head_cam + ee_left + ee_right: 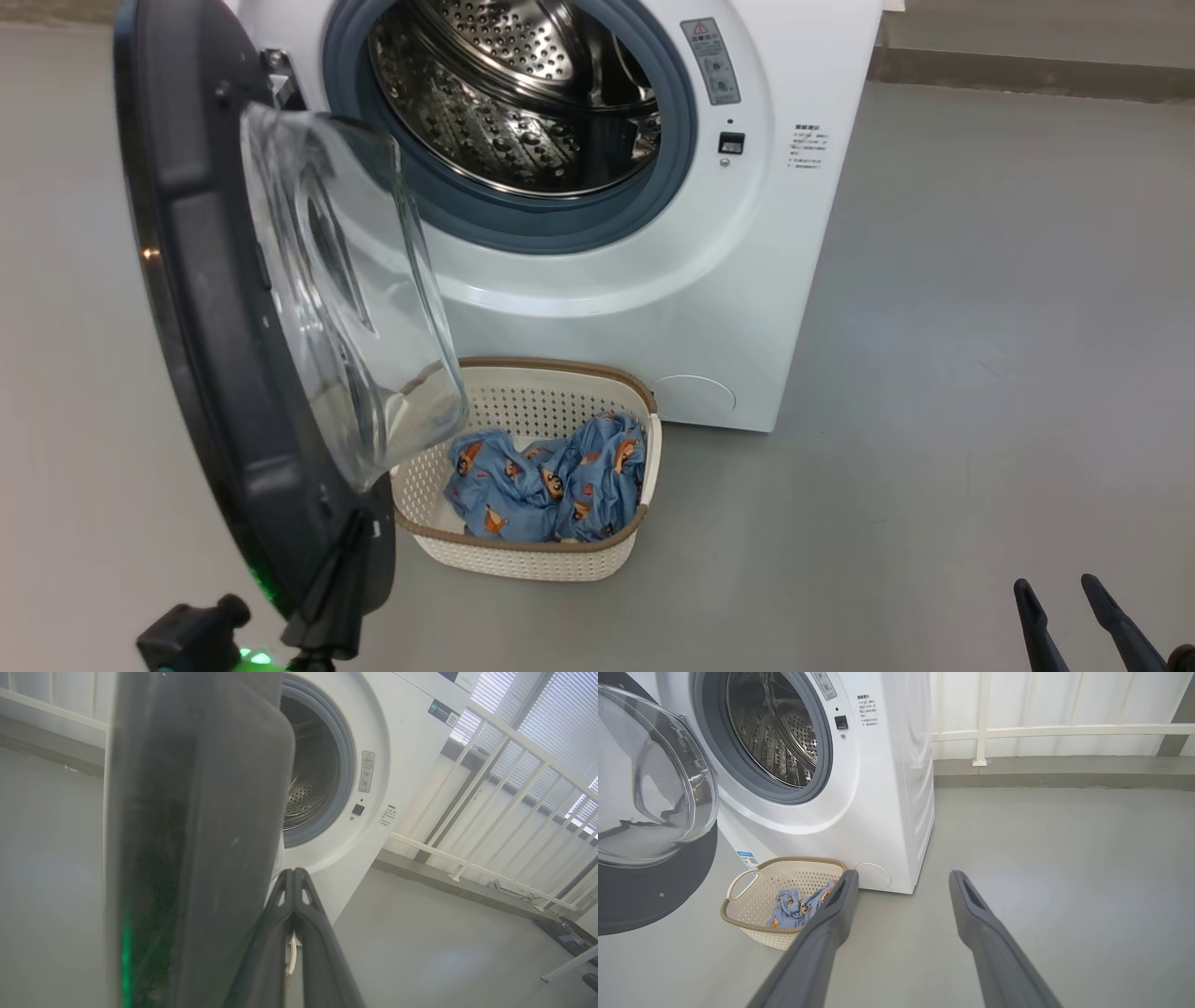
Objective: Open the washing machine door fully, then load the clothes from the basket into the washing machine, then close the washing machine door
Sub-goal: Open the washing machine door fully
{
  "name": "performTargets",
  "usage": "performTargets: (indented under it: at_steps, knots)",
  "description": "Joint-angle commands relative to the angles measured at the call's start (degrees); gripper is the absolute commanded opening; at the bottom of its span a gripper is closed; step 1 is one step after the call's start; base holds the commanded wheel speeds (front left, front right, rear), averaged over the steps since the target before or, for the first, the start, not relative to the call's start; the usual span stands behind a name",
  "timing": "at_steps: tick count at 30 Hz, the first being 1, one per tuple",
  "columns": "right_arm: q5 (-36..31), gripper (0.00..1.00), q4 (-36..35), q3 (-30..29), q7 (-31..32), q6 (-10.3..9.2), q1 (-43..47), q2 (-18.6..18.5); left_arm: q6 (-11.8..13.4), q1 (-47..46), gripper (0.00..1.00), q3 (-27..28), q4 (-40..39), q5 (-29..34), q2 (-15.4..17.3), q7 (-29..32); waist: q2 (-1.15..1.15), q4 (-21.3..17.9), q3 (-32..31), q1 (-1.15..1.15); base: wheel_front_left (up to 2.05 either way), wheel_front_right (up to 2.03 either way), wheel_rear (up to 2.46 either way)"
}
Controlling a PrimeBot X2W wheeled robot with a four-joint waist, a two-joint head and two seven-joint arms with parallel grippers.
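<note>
The washing machine (747,280) stands with its steel drum (523,93) exposed. The washing machine door (201,280) is swung out to the left, its glass bowl (345,299) facing right. My left gripper (355,537) is shut and lies against the door's lower inner edge. In the left wrist view the left gripper (294,875) shows its fingers pressed together just right of the door (187,835). The basket (523,565) sits on the floor before the machine and holds the blue printed clothes (551,481). My right gripper (901,882) is open and empty, low right of the basket (738,905).
Bare grey floor (980,373) stretches to the right of the machine. A white railing (1064,730) runs along the wall behind and to the right. The open door overhangs the basket's left end.
</note>
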Motion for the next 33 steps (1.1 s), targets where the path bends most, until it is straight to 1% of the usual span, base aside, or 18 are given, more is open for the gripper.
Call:
performTargets:
  at_steps: [1, 7, 12, 15, 16, 23, 33]
  knots:
    - [-0.42, 1.00, -1.44, 1.05, -0.70, 0.35, -0.71, -1.23, 1.34, -0.54, 0.00, 3.95, -2.03, 0.55, 1.72, -0.38, 0.00, 0.51, -0.04, 0.00, 0.00, 0.00, 0.00]
    - [-0.47, 1.00, -1.51, 1.39, -0.70, 0.35, -0.63, -0.95, 2.34, 0.47, 0.00, 8.34, -3.12, 1.52, 1.72, -0.38, 0.00, 1.41, -0.09, 0.00, 0.00, 0.00, 0.00]
    - [-0.51, 1.00, -1.61, 1.40, -0.70, 0.35, -0.70, -0.84, 2.33, 0.20, 0.00, 12.51, -3.10, 2.64, 1.72, -0.38, 0.00, 1.90, 0.11, 0.00, 0.00, 0.00, 0.00]
    - [-0.52, 1.00, -1.67, 1.36, -0.70, 0.35, -0.71, -0.84, 2.25, -0.20, 0.00, 14.04, -2.91, 3.01, 1.72, -0.38, 0.00, 2.04, 0.26, 0.00, 0.00, 0.00, 0.00]
    - [-0.48, 1.00, -1.64, 1.37, -0.70, 0.35, -0.86, -0.92, 2.20, -0.77, 0.00, 15.63, -2.47, 3.43, 1.79, -0.38, 0.00, 2.09, 0.49, 0.00, 0.00, 0.00, 0.00]
    - [-0.46, 1.00, -1.96, 1.21, -0.70, 0.35, -1.52, -1.20, 1.79, -4.83, 0.00, 21.58, 1.00, 3.48, 2.28, -0.38, 0.00, 2.20, 1.73, 0.00, 0.00, 0.00, 0.00]
    - [-0.36, 1.00, -2.33, 0.77, -0.70, 0.35, -3.02, -1.90, 2.08, -12.40, 0.00, 28.76, 6.87, 7.02, 4.79, -0.38, 0.00, 2.26, 4.67, 0.00, 0.00, 0.00, 0.00]
